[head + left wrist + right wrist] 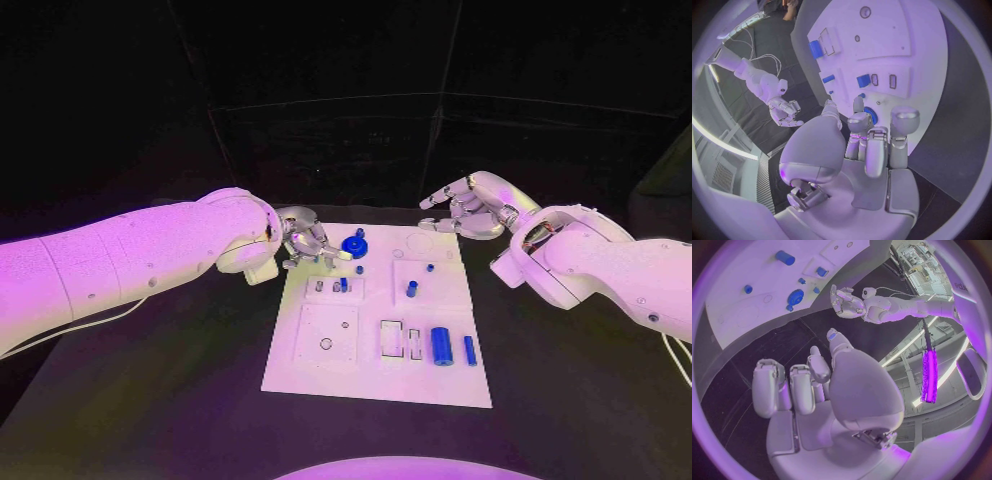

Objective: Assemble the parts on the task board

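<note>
Several blue parts stand seated in the task board, but a blue cylinder and a slimmer pin lie loose near its right edge. The left hand hovers by the round blue knob, fingers apart and empty; the right hand waits beyond the far right corner, fingers spread, holding nothing.

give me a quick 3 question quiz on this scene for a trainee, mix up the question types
1. True or false: the right hand holds a blue part.
2. Multiple choice: the left hand is nearest to which part?
A. the blue disc-shaped part at the far end of the task board
B. the large blue cylinder near the board's front right
C. the thin blue pin beside that cylinder
3. Fill in: the large blue cylinder lies on the board's ____ half, as seen in the head view.

Key: 1 false, the right hand holds nothing, with its fingers apart; 2 A; 3 right.
</note>
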